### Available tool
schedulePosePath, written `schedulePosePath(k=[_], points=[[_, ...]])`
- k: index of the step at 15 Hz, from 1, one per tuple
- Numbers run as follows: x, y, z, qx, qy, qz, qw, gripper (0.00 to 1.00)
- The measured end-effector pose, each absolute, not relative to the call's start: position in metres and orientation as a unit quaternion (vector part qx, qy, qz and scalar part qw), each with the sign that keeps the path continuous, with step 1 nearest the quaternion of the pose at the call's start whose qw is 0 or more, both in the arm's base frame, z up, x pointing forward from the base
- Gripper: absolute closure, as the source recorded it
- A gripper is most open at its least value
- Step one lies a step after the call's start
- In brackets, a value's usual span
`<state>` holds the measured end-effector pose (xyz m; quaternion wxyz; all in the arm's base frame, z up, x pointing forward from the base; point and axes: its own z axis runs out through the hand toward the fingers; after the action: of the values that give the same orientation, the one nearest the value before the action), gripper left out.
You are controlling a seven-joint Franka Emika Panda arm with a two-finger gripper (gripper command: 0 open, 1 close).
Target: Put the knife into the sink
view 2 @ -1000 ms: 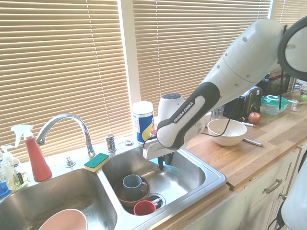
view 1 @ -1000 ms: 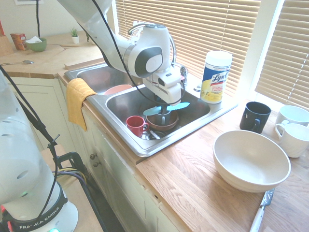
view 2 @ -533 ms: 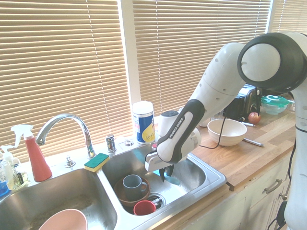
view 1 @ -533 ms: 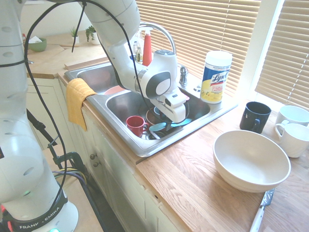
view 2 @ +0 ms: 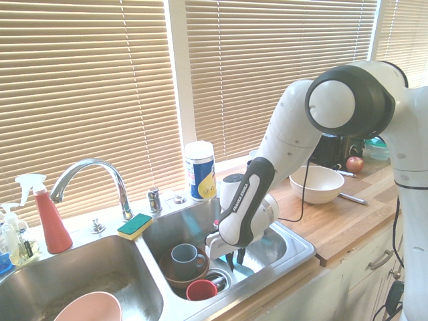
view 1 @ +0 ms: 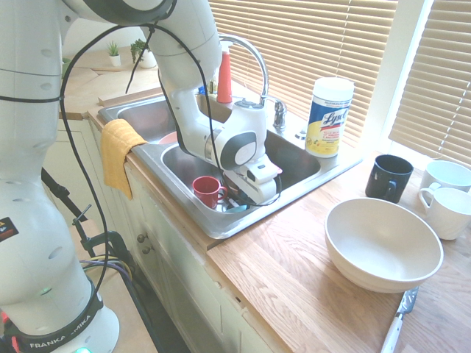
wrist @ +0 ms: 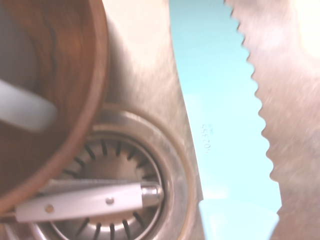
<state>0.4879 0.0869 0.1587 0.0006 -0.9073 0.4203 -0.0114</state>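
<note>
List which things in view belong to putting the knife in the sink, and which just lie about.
For the job:
- turquoise serrated knife
- double-basin steel sink
- gripper

Lying about:
- red mug
- sponge
- Lysol canister
- yellow towel
- cream bowl

Location type: kitchen. Indicators: a two-basin steel sink (view 2: 166, 297) with a chrome faucet (view 2: 93, 164) at its ten o'clock, a wooden counter (view 2: 378, 190) at two o'clock, and mugs (view 1: 388, 179) (plus a dish sponge (view 2: 135, 226)).
</note>
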Motion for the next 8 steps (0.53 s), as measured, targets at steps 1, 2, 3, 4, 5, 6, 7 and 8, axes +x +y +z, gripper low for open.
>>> schedulePosePath(k=[1,2,3,4,5,6,7,8], points=[[0.487,0.087,0.155,-0.907,0.422,-0.008,-0.001,0.00],[0.485,0.087,0.152,-0.906,0.422,-0.006,-0.002,0.00],[0.483,0.086,0.149,-0.906,0.423,-0.005,-0.003,0.00],[0.480,0.085,0.146,-0.906,0.422,-0.005,-0.004,0.00],[0.477,0.085,0.143,-0.907,0.421,-0.003,-0.006,0.00],[0.475,0.085,0.141,-0.907,0.421,-0.002,-0.006,0.00],[0.474,0.085,0.140,-0.908,0.420,-0.003,-0.006,0.00],[0.473,0.085,0.139,-0.908,0.419,-0.003,-0.006,0.00]])
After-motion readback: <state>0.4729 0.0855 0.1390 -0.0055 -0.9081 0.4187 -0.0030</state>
